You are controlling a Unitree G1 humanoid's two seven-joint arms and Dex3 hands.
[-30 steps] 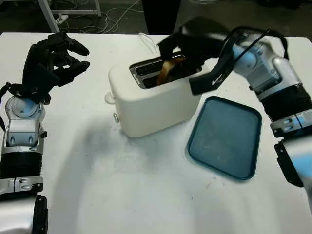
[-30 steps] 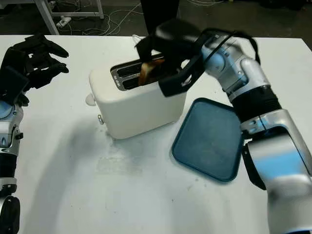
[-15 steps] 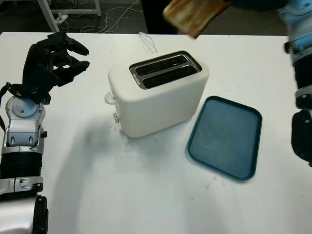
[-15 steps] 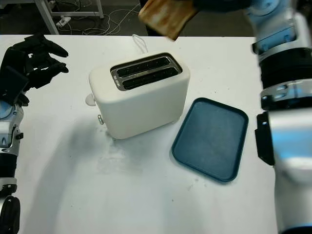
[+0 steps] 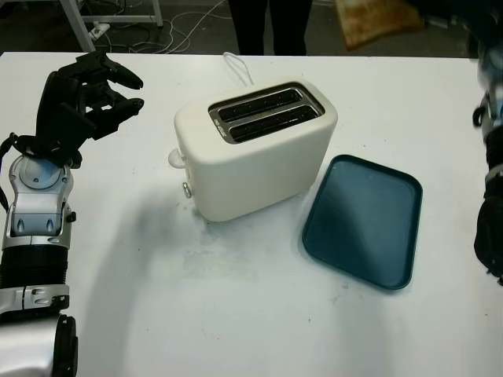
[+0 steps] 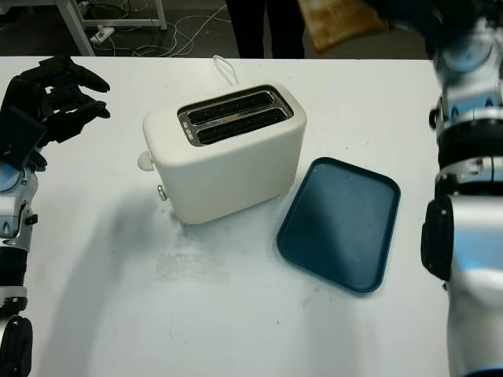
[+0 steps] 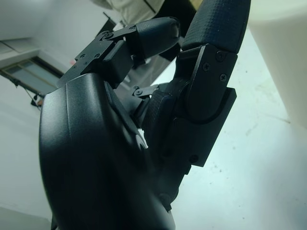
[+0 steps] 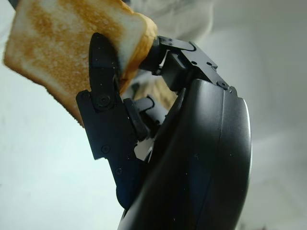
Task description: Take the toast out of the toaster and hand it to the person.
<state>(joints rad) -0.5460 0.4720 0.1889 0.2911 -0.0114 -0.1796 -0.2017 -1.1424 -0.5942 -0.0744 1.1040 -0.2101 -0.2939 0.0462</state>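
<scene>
White table [image 5: 236, 314] carries a cream two-slot plastic toaster [image 5: 255, 149], slots empty, with a dark teal rectangular tray [image 5: 364, 220] beside it. Right hand [image 8: 144, 86] grips the browned toast slice [image 5: 373, 20] aloft beyond the table's far edge. Left hand [image 5: 82, 98], fingers curled and holding nothing, hovers over the table's left side.

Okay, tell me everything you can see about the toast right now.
The toast is one slice of white bread, browned golden and darker in patches, with a pale crust edge. It is out of the toaster, whose slots show dark. The right hand pinches it by one side, fingers across its face, holding it high past the table's far edge.
</scene>
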